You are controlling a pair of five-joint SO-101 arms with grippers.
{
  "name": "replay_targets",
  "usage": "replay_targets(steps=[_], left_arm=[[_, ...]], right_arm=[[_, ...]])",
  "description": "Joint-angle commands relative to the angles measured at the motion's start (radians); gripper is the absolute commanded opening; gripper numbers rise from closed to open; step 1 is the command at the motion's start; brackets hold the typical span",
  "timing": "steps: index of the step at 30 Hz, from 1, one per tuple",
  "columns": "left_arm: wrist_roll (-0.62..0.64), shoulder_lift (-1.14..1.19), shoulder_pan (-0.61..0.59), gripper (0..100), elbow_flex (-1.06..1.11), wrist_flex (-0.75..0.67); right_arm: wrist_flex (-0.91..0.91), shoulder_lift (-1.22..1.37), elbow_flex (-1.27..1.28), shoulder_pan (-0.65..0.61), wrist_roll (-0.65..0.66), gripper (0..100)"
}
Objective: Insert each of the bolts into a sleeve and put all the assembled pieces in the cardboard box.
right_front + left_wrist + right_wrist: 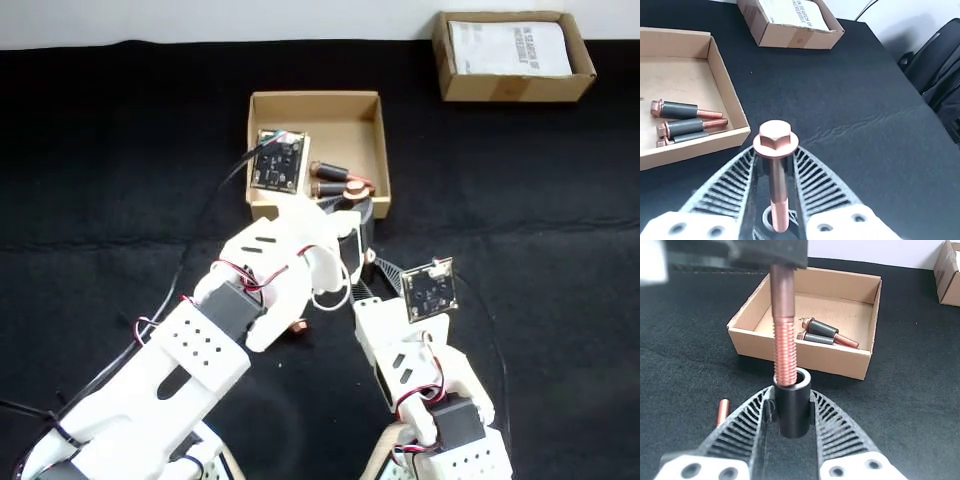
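My left gripper [775,161] is shut on a copper bolt [776,150], held upright with its hex head up, just in front of the cardboard box [318,98]. Below it, my right gripper [791,393] is shut on a black sleeve [792,412], also upright. The bolt's threaded tip [785,360] is just over the sleeve's mouth. In the high view the bolt head [354,193] shows at the box's front right corner. Three assembled pieces [682,117] lie inside the box [725,85], also seen as assembled pieces [335,178] from above.
A loose copper bolt [722,412] lies on the black table beside the right gripper, the same bolt [297,328] lying under the left arm. A second cardboard box [510,60] holding white paper stands at the far right.
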Motion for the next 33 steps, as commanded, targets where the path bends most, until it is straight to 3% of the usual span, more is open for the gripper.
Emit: replay_targets(steps=[1,6,13,19,25,33], left_arm=[[0.0,-0.03,0.028,1,-0.007,-0.014],[-0.002,-0.027,0.035,1,-0.002,-0.02],[-0.003,0.016,0.045,1,0.013,-0.164],[-0.006,0.045,0.056,1,0.025,-0.167],[-0.115,0.031,0.051,1,0.048,-0.167],[-0.11,-0.027,0.059,1,-0.082,-0.103]], right_arm=[[-0.021,-0.021,-0.05,-0.002,0.011,0.8],[-0.021,-0.021,-0.05,-0.002,0.011,0.8],[-0.022,-0.021,-0.018,-0.005,0.011,0.8],[-0.022,-0.021,-0.027,-0.002,0.011,0.8],[-0.021,-0.021,-0.025,-0.001,0.011,0.8],[-0.019,-0.021,-0.019,-0.001,0.011,0.8]])
